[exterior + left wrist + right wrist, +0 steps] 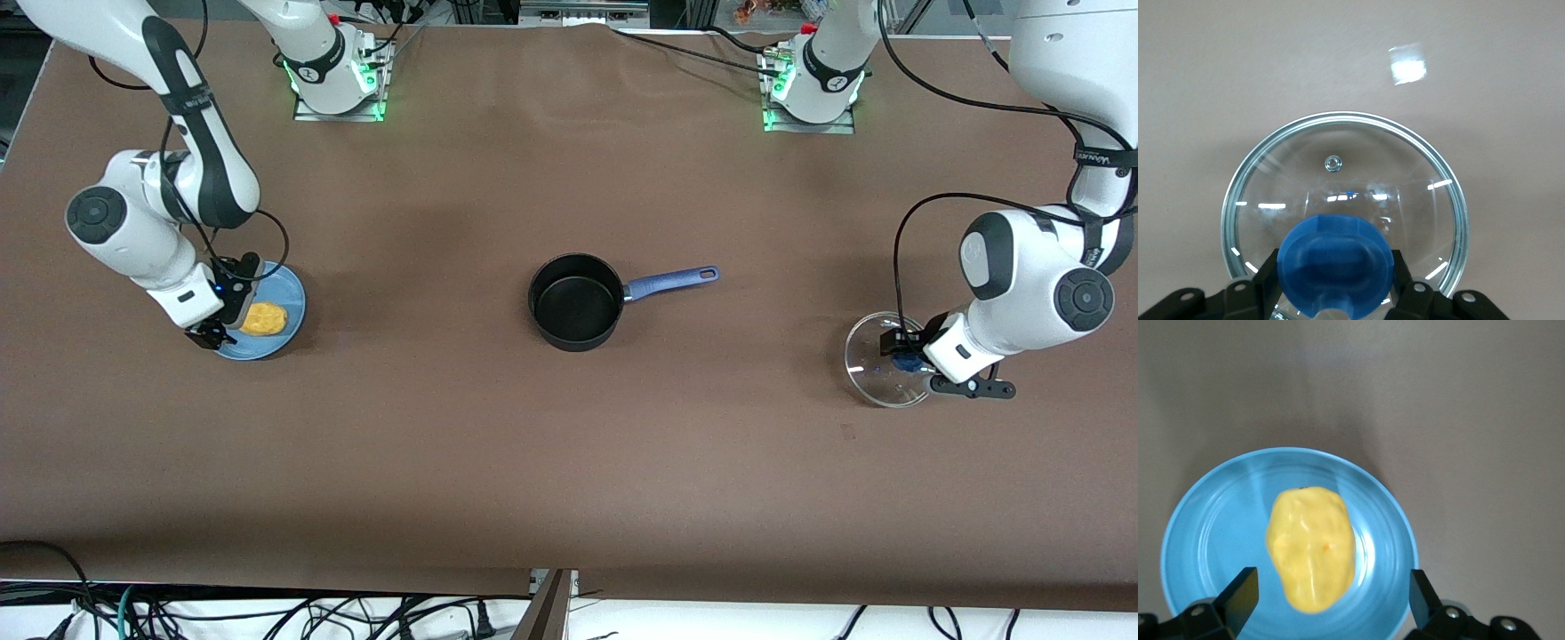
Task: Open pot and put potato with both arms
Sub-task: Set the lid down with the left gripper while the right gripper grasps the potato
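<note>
While potato [263, 319] sits on plate [286, 293] | pot [575, 302] lidless

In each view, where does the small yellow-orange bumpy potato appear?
Front view: the small yellow-orange bumpy potato lies on the flat blue plate, toward the right arm's end of the table.
Left wrist view: not in it.
Right wrist view: the potato fills the plate's middle.
Shared landmark: the blue plate.
</note>
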Tool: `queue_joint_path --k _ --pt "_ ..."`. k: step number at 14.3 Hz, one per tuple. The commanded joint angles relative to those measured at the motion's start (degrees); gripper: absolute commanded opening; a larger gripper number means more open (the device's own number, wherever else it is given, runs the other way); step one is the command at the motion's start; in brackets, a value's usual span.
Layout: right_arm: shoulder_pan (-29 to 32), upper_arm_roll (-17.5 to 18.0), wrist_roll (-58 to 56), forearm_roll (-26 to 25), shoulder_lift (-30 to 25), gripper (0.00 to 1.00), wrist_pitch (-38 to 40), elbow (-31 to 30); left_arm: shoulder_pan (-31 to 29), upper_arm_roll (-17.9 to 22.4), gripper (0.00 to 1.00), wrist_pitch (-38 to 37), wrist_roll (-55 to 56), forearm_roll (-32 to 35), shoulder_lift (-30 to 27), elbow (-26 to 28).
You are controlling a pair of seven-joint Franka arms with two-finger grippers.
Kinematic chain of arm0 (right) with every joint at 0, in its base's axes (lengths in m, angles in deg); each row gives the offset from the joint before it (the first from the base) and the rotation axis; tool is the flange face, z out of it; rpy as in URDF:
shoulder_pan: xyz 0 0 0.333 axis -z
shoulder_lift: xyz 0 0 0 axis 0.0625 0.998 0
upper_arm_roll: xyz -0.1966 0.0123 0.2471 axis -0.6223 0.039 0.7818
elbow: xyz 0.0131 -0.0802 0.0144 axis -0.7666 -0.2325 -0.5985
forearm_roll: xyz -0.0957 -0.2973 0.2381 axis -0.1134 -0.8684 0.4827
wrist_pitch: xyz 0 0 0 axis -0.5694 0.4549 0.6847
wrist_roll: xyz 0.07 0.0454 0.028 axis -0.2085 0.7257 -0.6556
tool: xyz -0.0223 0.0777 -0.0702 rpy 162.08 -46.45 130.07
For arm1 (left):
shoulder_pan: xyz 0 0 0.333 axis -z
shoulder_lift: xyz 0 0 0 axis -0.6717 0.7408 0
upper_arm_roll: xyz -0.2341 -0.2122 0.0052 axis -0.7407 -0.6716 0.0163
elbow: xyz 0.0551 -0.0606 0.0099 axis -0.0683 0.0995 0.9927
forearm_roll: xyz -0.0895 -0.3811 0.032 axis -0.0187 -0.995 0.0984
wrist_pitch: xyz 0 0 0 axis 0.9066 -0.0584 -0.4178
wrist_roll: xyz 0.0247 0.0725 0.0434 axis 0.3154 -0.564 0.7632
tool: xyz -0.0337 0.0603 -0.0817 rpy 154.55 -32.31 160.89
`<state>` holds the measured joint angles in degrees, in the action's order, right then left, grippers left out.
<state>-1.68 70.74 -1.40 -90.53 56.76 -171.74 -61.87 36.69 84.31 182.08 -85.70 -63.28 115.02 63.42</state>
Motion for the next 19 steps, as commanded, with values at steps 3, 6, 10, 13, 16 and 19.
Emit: queue_joint_path --k 3,6,10,13,16,19 --pt "0.4 0.3 -1.1 -0.3 3.0 1.00 -4.2 -0.7 -0.6 0.9 0.65 9.6 -2.1 -1.6 -1.2 7.7" --pt "0.4 0.3 -1.1 -0.3 3.8 0.81 -4.2 -0.9 -1.0 0.9 0.67 11.8 -2.1 -1.6 0.2 8.7" --pt "0.4 0.3 -0.8 -0.3 3.0 0.18 -3.6 -0.7 -1.9 0.8 1.00 10.3 -1.5 -1.6 0.0 7.3" --pt "0.2 0.7 0.8 1.1 0.5 0.16 -0.1 1.1 -1.2 0.3 1.00 -5.3 -0.3 -1.6 -3.2 -0.6" --pt "0.0 4.0 13.2 1.9 -1.6 0.16 9.1 4.8 -0.8 -0.7 1.00 -20.7 3.8 -1.6 -5.8 -10.1" --pt "0.0 9.3 28.1 2.0 -3.0 0.16 20.2 10.6 -0.6 -1.8 1.00 -28.8 7.2 -0.7 -10.3 -15.0"
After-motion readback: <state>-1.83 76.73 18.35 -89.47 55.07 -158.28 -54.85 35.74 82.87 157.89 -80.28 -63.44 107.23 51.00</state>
